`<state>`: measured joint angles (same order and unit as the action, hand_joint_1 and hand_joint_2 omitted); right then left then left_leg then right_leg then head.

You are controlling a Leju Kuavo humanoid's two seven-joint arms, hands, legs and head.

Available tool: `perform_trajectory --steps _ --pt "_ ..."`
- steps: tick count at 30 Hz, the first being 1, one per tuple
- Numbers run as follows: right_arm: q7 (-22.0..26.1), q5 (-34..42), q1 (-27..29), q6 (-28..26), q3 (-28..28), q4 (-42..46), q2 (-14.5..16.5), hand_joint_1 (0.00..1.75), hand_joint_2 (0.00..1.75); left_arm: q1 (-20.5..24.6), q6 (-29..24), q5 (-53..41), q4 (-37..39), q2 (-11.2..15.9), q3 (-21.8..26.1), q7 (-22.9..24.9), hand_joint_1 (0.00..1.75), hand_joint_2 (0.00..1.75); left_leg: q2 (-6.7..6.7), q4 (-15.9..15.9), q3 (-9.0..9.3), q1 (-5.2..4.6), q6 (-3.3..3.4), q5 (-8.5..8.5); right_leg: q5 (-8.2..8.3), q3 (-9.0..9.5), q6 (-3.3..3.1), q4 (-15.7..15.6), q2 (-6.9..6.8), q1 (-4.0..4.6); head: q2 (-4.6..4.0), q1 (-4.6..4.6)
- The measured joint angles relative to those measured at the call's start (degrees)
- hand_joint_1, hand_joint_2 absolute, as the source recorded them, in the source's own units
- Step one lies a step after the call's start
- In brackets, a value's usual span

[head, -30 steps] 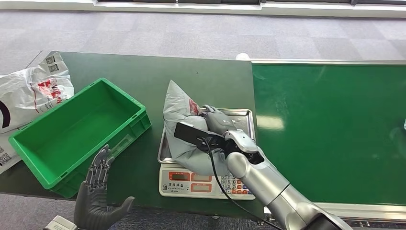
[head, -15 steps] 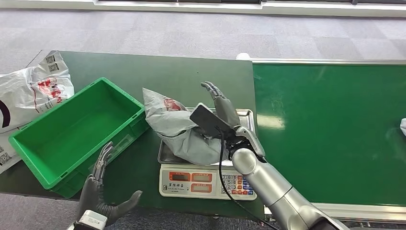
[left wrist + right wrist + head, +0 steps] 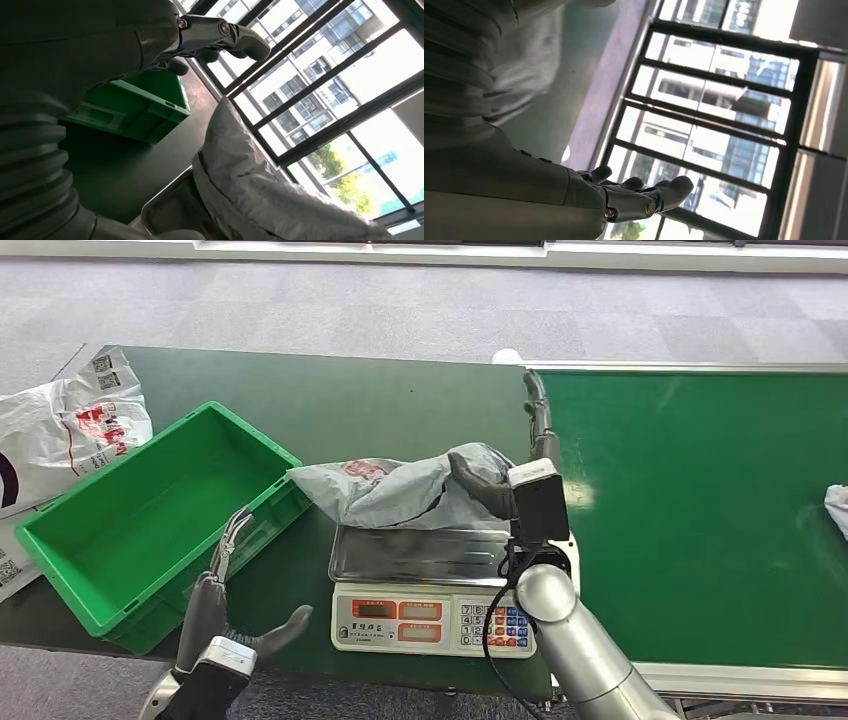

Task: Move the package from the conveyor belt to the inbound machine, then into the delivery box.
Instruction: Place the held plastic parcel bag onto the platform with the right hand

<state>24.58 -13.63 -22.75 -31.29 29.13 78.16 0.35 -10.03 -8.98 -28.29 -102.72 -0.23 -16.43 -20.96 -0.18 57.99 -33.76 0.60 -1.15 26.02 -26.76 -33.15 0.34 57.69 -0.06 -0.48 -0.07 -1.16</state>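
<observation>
**Q:** Head view first: where is the package?

**A:** The grey package (image 3: 400, 492) is above the steel tray of the scale (image 3: 430, 590), which sits at the near edge of the worktop (image 3: 400, 400), just left of the conveyor belt (image 3: 700, 510). One end of it reaches out toward the green box (image 3: 150, 510) and stops about over that box's right wall. I cannot tell whether its underside touches the tray.

**Q:** What is moving it?

**A:** The right robot hand (image 3: 510, 475). Its thick thumb presses into the package's right end, while the darker fingers (image 3: 537, 415) stand straight up, apart from the bag, by the corner where worktop and belt meet. The right wrist view shows the fingers extended with grey plastic lying against the palm side, so the bag seems flipped over by the open hand rather than gripped.

**Q:** And the left robot hand?

**A:** The left robot hand (image 3: 225, 590) is at the near edge of the worktop, in front of the green box, spread wide with nothing in it. Its fingertips point up toward the box's near wall. In the left wrist view the package (image 3: 260, 185) is seen over the tray, apart from that hand.

**Q:** Anything else on the worktop?

**A:** A white printed bag (image 3: 70, 430) lies at the left edge, beyond the green box. Another pale bag (image 3: 837, 508) sits at the belt's far right edge.
</observation>
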Motion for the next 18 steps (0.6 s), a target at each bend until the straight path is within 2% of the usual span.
perform_trajectory --steps 3,7,18 --pt "2.5 1.6 2.5 -4.4 -0.5 3.5 0.0 0.0 1.75 2.6 0.1 0.8 2.4 0.1 -1.1 0.8 0.0 1.75 0.03 0.0 -0.01 0.0 0.0 0.01 0.0 -0.01 0.0 0.0 0.03 0.0 0.0 0.0" --pt "3.8 3.4 4.5 -6.6 -0.6 6.1 -0.4 0.0 1.75 4.6 0.0 2.6 5.0 0.4 -2.7 1.7 0.0 1.75 0.08 0.0 -0.02 -0.01 0.0 0.01 0.01 -0.05 0.0 0.0 0.07 -0.01 0.0 0.0" --pt "4.8 9.0 11.0 -2.2 -0.8 8.7 -2.4 0.0 1.75 6.9 -2.4 -0.3 10.1 2.0 -8.5 4.8 0.0 1.75 0.06 0.0 -0.12 0.0 0.0 0.01 0.0 -0.12 0.0 0.0 0.06 0.0 0.0 0.0"
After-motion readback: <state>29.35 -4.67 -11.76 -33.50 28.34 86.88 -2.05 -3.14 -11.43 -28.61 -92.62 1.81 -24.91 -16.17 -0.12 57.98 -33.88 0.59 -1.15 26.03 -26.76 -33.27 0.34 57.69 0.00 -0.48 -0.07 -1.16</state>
